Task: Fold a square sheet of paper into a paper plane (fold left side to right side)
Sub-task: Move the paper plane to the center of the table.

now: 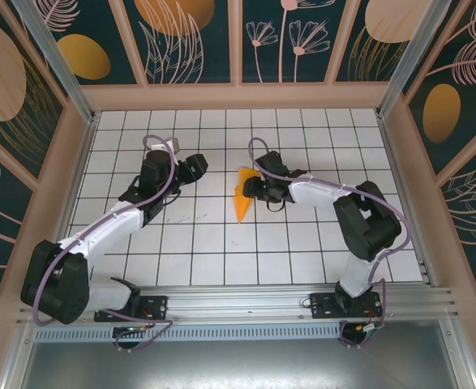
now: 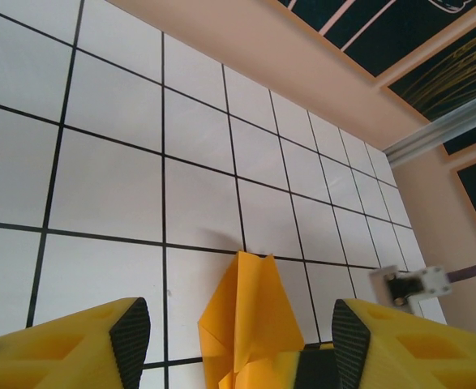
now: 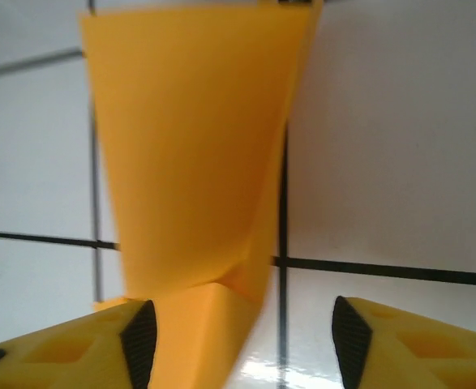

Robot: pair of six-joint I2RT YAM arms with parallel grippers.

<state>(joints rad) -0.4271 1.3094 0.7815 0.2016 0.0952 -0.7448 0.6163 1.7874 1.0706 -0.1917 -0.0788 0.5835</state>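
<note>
We see the paper plane [image 3: 193,162], a creased orange-yellow wedge, on the white gridded table [image 3: 383,146], broad at the top and narrowing toward us. The right gripper [image 3: 242,340] has its jaws wide apart (black pads [image 3: 139,340], yellow fingers), and the paper's narrow end passes just beside the pad at the view's left.

The paper plane [image 3: 189,162] is matt, creased paper; the table [image 3: 383,162] tiles glossy

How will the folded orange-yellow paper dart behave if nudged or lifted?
The folded orange-yellow paper dart is thin, so probably very light; a nudge would likely slide it across the glossy white tiled table. Its layered creases probably stiffen it lengthwise, yet raised flaps may crumple.
</note>
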